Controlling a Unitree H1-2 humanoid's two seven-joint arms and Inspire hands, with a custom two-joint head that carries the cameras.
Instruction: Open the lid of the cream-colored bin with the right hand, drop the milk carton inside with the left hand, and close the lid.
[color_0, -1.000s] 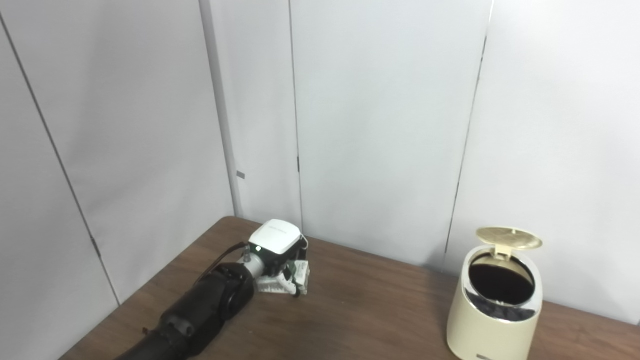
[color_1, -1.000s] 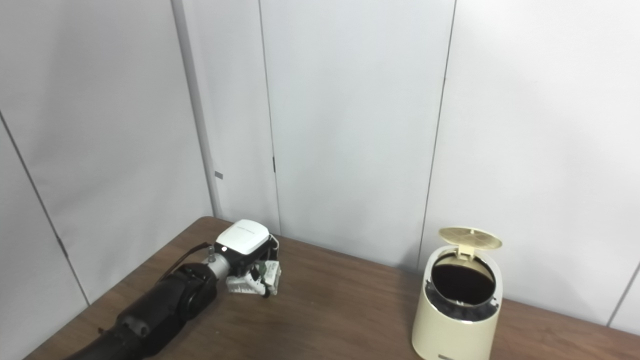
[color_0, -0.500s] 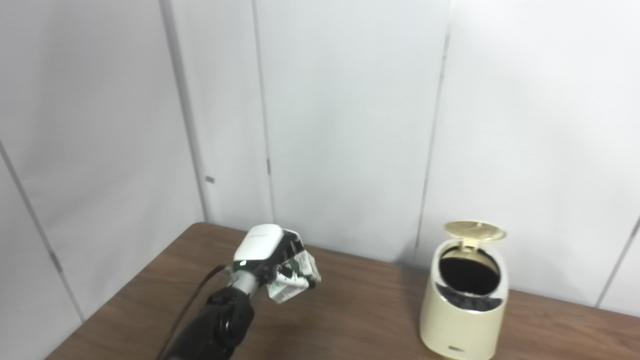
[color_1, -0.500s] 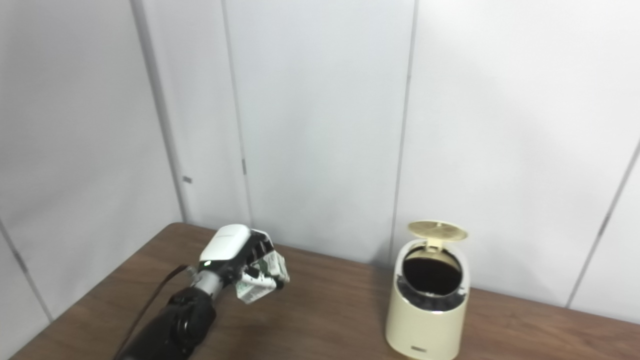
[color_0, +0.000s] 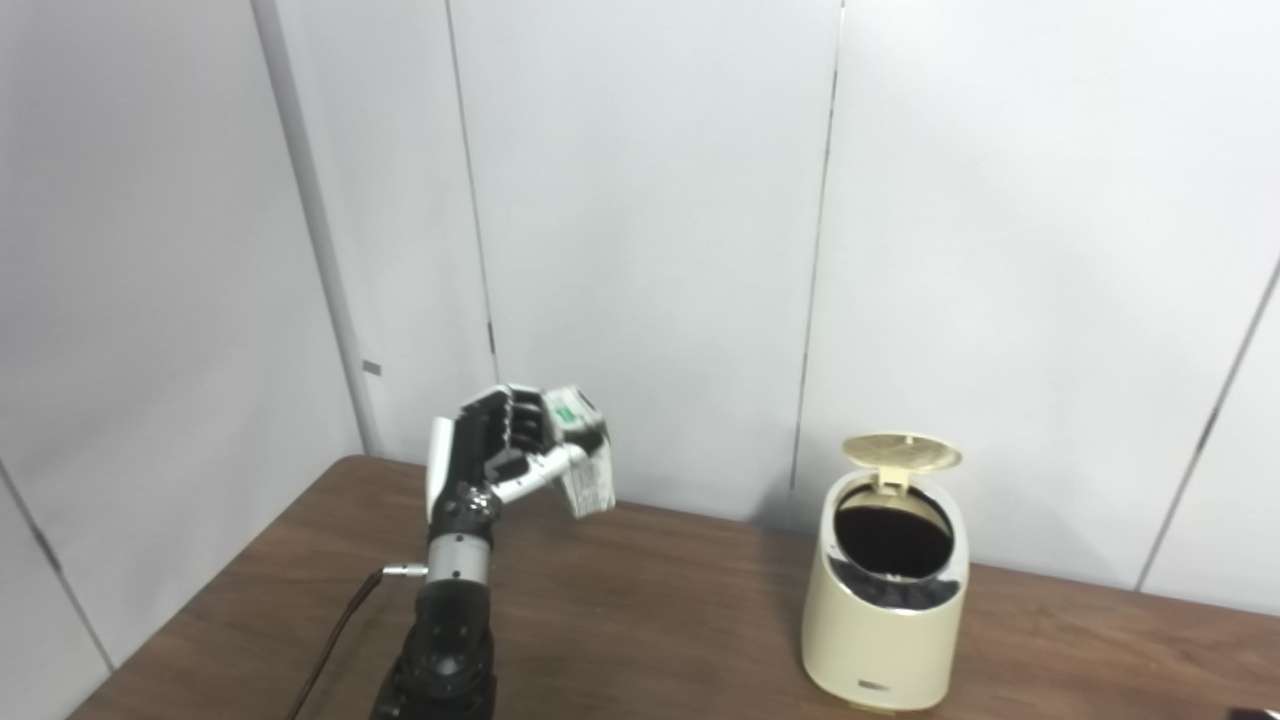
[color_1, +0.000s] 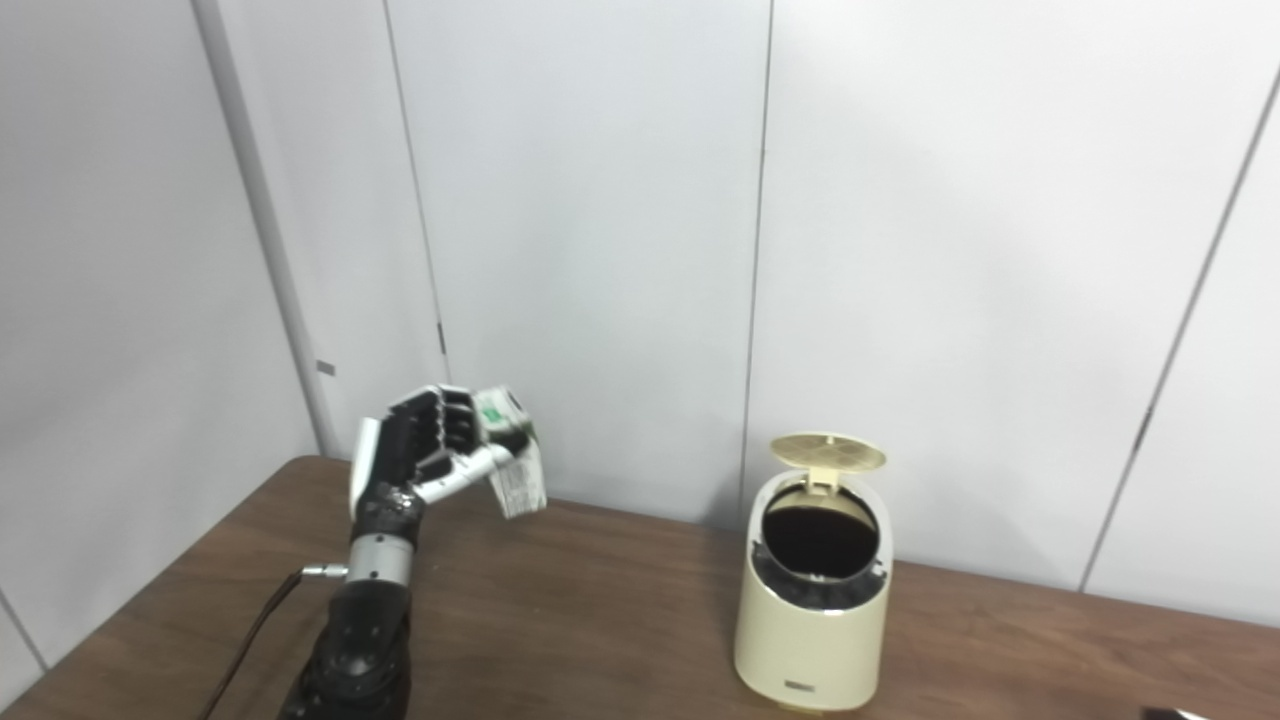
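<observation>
Left hand (color_0: 490, 450), fingers clamped round the small white-and-green milk carton (color_0: 583, 465), has lifted it off the brown wooden desk (color_0: 680, 620) to well left of the cream-coloured bin (color_0: 885, 600), whose round lid (color_0: 901, 452) stands open, so the carry across comes next.

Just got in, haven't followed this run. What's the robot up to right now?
The left hand is holding the milk carton up in the air above the wooden table, well to the left of the cream-colored bin. The bin's lid is flipped up and the dark opening is exposed, so the carton can go in next. It is not yet over the bin. The right hand is almost out of view.
</observation>
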